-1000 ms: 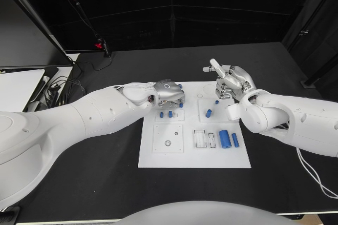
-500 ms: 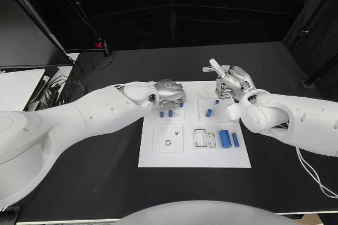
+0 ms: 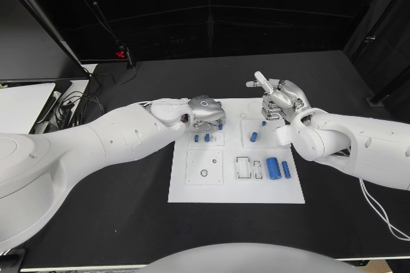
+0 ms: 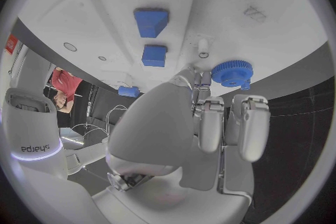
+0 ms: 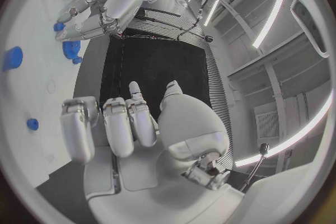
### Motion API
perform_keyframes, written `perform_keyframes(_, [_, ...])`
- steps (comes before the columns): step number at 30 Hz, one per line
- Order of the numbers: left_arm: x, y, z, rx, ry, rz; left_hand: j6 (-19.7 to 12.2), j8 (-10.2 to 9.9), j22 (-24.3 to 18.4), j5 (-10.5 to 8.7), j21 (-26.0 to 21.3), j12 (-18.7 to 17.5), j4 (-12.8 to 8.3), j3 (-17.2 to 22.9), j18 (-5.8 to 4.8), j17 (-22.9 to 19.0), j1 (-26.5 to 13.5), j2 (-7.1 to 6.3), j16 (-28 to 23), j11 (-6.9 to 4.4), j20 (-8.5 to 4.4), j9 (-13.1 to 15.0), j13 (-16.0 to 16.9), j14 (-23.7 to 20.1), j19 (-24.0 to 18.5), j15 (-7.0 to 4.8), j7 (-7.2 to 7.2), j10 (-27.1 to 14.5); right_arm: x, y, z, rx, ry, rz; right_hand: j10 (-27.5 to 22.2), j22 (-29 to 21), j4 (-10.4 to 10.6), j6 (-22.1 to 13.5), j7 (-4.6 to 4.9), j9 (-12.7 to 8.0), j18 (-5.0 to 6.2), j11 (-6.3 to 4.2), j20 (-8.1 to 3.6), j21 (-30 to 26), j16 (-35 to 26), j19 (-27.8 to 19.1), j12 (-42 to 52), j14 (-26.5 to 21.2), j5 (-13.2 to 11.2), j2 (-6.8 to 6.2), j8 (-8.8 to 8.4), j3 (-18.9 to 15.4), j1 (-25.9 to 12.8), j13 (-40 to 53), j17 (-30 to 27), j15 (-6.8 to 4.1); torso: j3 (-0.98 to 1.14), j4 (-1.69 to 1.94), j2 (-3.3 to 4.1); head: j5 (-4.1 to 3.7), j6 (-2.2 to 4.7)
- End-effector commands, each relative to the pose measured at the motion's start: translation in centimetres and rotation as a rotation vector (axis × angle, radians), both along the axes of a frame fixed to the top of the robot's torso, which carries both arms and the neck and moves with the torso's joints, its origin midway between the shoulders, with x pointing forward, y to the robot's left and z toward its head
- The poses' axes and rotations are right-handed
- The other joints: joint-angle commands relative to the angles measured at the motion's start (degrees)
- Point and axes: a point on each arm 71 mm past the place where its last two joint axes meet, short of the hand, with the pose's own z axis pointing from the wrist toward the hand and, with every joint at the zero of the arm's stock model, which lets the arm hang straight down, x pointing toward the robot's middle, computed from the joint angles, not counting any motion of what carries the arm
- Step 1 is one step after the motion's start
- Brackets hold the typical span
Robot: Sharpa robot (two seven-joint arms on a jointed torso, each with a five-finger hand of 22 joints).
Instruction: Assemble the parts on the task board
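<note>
Left robot hand (image 3: 205,113) is still beside the blue gear (image 4: 232,72) over the task board's (image 3: 235,190) far-left edge, barely shifted. Right robot hand (image 3: 282,98) is staying raised, fingers curled, holding nothing.

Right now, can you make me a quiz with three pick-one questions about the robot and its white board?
1. Where is the left hand?
A. over the task board's far edge
B. off the table
C. on the near edge

2. What colour is the gear?
A. red
B. blue
C. green

3. What is the right hand holding?
A. a gear
B. a cable
C. nothing

Answers: 1 A, the head view shows it above the board's far edge. 2 B, the left wrist view shows a blue toothed wheel. 3 C, its fingers are empty.
</note>
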Motion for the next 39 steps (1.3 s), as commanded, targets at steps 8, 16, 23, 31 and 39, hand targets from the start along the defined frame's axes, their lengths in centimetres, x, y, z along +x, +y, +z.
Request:
perform_keyframes(8, [-0.3,0.2,-0.5,0.017,0.006,-0.041,5.65,2.31,15.09,-0.13,0.18,0.18,-0.1,1.68,-0.84,15.09,0.54,0.81,0.05,-1.53,-0.62,0.89,0.1,6.03,5.98,-1.97,-1.27,5.29,0.1,-0.1,0.0,0.0,0.006,-0.001,5.96,15.09,-0.04,-0.24,3.15,-0.02,-0.41,0.47,0.28,0.18,0.14,6.06,0.15,6.05,0.25,0.3,0.35,-0.26,0.52,15.04,15.09,0.31,-0.02,0.0,0.01,-0.91,0.64])
perform_keyframes(16, [-0.4,0.4,-0.2,-0.008,-0.024,-0.056,7.18,2.68,15.09,-0.05,0.18,-0.72,-0.15,2.15,-0.84,15.09,0.48,0.78,0.05,-1.13,-0.77,1.2,0.04,6.03,5.98,-1.5,-0.92,6.89,0.2,-0.3,-0.1,-0.003,0.009,-0.007,5.96,15.09,-0.03,-0.26,3.15,-0.03,-0.41,0.47,0.28,0.18,0.14,6.06,0.15,6.05,0.32,0.33,0.37,-0.25,0.56,15.04,15.09,0.31,0.01,0.02,0.01,-0.86,0.57])
perform_keyframes(23, [-0.5,0.7,0.2,-0.047,-0.072,-0.083,7.15,2.4,15.09,-0.04,0.18,-1.68,0.0,2.3,-0.84,15.09,0.04,0.64,0.05,-0.7,-0.84,1.17,-0.01,6.03,5.98,-0.84,-0.63,6.96,0.2,-0.5,-0.2,-0.007,0.016,-0.011,5.96,15.09,-0.03,-0.26,3.15,-0.03,-0.41,0.47,0.28,0.18,0.14,6.06,0.15,6.05,0.32,0.33,0.37,-0.25,0.56,15.04,15.09,0.31,0.0,0.05,0.01,-0.81,0.4])
perform_keyframes(31, [-0.6,1.2,0.9,-0.093,-0.133,-0.106,7.32,2.26,15.09,-0.04,0.18,-2.2,0.05,2.43,-0.84,15.09,-0.5,0.67,0.05,-0.46,-0.86,1.19,0.04,6.03,5.98,-0.26,-0.45,7.49,0.3,-0.8,-0.2,-0.011,0.023,-0.018,5.96,15.09,-0.03,-0.28,3.15,-0.03,-0.41,0.48,0.28,0.18,0.14,6.06,0.15,6.05,0.36,0.32,0.38,-0.27,0.57,15.04,15.09,0.31,0.03,0.08,0.01,-0.6,0.43])
perform_keyframes(39, [-0.4,1.9,1.4,-0.101,-0.151,-0.103,7.29,2.16,15.09,-0.04,0.18,-2.35,0.08,2.51,-0.84,15.09,-0.67,0.7,0.05,-0.39,-0.87,1.16,0.04,6.03,5.98,-0.18,-0.38,7.73,0.2,-0.9,-0.3,-0.013,0.028,-0.02,5.96,15.09,-0.03,-0.29,3.15,-0.03,-0.41,0.47,0.28,0.18,0.14,6.06,0.15,6.05,0.4,0.32,0.38,-0.27,0.6,15.04,15.09,0.31,0.01,0.03,0.0,-0.41,0.43])
